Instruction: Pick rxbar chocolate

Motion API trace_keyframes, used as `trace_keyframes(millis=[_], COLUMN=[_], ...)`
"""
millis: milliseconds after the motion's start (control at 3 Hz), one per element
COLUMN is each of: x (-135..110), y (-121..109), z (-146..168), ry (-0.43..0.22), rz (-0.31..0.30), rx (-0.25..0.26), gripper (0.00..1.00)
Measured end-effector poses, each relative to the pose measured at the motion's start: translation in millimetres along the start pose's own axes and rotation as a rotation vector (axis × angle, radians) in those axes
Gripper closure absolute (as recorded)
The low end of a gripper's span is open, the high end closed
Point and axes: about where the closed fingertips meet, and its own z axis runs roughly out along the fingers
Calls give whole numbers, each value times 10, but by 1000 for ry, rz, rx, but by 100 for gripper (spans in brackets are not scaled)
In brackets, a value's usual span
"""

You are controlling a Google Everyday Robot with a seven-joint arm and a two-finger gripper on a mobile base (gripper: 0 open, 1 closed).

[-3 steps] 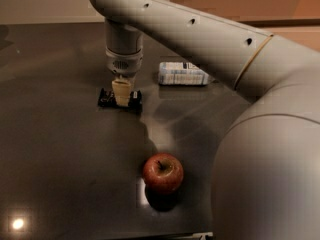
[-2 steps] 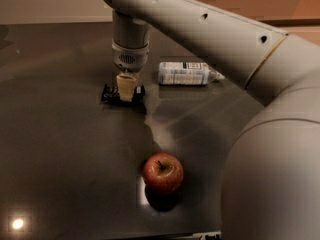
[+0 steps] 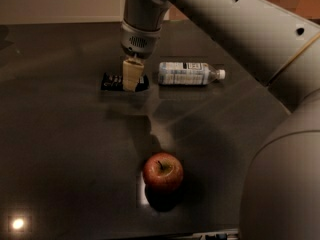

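The rxbar chocolate (image 3: 111, 81) is a small flat black bar with white print, at the back left of the dark table (image 3: 60, 149). My gripper (image 3: 131, 77) comes down from above onto the bar's middle and is shut on it. One cream finger (image 3: 131, 74) covers the bar's centre, and the bar's two ends stick out on either side. The bar sits level, lifted well clear of the tabletop.
A clear plastic bottle with a white label (image 3: 187, 73) lies on its side just right of the bar. A red apple (image 3: 163, 171) stands near the front edge. My arm (image 3: 240, 29) spans the upper right, and the robot's body (image 3: 285, 184) fills the right side.
The gripper and the bar have moved together up and slightly right in the view, nearer the bottle's level. The apple and bottle have stayed put.
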Motion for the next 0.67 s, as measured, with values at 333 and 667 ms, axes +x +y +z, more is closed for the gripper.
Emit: trace_keyframes(millis=[333, 667], x=[-45, -93], y=[89, 186], z=[-299, -774], ry=[-45, -81], rz=[-43, -109], rx=[-8, 16], gripper=[100, 100])
